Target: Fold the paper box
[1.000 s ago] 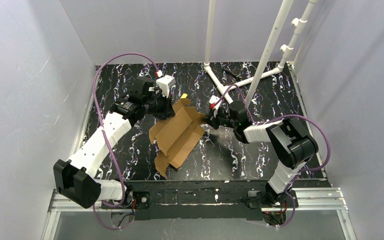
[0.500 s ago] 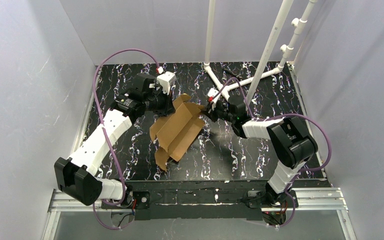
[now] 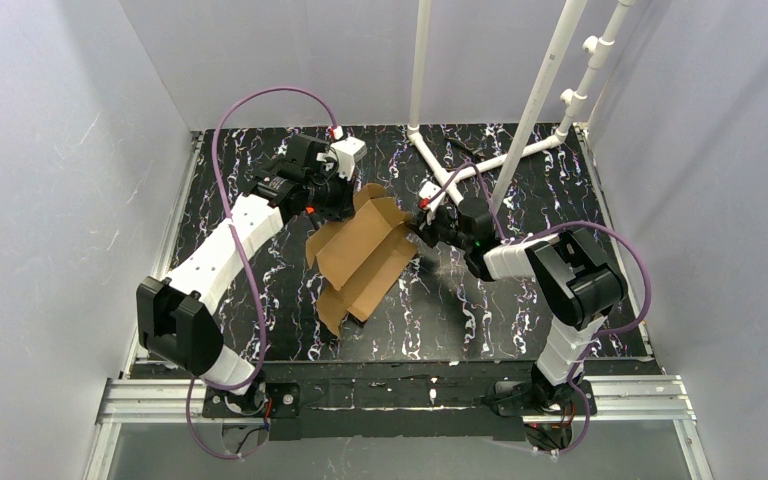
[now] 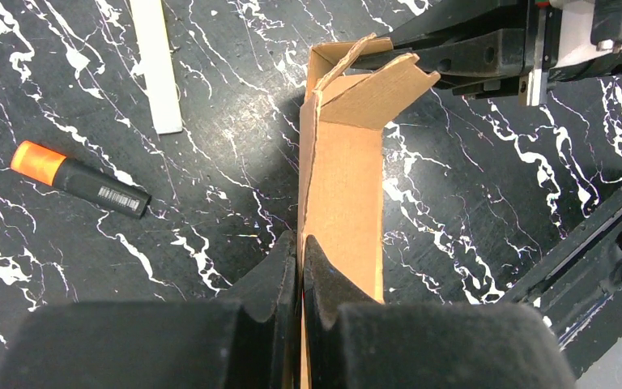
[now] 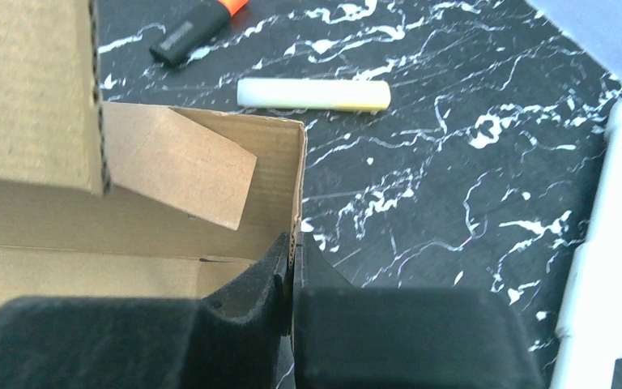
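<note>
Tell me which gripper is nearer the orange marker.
Left. The left gripper, shut on the paper box, has the orange marker close beside it; from the right gripper it lies beyond the pale stick.

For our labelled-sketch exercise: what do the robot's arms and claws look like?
The left arm and right arm have white link shells with black joint housings. A purple cable loops along each, ending at a white wrist camera. The left claw and right claw have matte black, wedge-shaped fingers.
</note>
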You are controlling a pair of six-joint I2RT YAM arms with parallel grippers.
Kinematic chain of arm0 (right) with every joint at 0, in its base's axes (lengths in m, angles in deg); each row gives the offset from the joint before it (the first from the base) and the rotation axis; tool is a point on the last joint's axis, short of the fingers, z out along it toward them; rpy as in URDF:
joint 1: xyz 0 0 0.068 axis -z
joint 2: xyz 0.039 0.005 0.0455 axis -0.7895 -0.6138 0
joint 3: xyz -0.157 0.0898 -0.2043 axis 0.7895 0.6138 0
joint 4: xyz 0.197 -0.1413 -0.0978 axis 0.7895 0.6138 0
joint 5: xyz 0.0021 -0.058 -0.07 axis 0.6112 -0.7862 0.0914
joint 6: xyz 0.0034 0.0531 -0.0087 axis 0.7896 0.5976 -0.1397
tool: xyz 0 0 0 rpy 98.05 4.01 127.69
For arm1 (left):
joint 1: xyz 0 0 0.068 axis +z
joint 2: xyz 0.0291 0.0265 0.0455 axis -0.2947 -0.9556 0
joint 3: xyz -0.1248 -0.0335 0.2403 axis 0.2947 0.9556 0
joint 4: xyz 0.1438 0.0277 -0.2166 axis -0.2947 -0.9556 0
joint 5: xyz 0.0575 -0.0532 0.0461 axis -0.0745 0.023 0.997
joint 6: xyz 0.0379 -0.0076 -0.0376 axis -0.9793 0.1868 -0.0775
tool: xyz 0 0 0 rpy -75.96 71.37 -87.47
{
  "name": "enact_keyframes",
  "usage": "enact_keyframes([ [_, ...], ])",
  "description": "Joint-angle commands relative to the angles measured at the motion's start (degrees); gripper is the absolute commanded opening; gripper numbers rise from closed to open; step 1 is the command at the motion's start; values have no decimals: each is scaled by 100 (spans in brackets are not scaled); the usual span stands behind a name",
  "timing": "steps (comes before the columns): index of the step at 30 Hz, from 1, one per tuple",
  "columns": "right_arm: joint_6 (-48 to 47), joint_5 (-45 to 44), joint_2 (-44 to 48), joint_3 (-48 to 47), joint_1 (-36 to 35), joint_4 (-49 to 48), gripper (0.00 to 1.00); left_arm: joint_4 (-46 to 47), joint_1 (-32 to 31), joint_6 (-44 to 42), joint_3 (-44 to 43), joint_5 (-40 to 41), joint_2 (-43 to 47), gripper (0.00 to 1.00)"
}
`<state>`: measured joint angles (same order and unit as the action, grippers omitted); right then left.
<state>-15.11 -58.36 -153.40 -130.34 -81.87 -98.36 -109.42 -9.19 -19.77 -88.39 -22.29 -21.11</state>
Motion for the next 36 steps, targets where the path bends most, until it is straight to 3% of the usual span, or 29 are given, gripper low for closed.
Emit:
enact_keyframes([
  [1,6,257,-62,147,48,-790,13,-42,12,-5,-42,-203,107,0],
  [17,-127,864,147,100,217,-146,30,-116,13,-225,125,-252,213,0],
  [20,-193,826,234,-226,283,573,33,-113,16,-416,117,-233,277,0],
  [24,-420,1183,430,-815,439,1858,45,-80,14,-621,146,-226,436,0],
  [28,-1949,1859,674,-1973,460,4657,64,9,14,-639,293,-341,663,0],
  [31,-2663,2386,779,-2530,461,6152,77,178,11,-685,592,-553,911,0],
  [34,-2420,2605,921,-2615,462,6482,79,482,12,-872,1023,-652,1197,0],
  [36,-1253,2363,992,-2324,461,5606,73,683,13,-956,1222,-620,1338,0],
])
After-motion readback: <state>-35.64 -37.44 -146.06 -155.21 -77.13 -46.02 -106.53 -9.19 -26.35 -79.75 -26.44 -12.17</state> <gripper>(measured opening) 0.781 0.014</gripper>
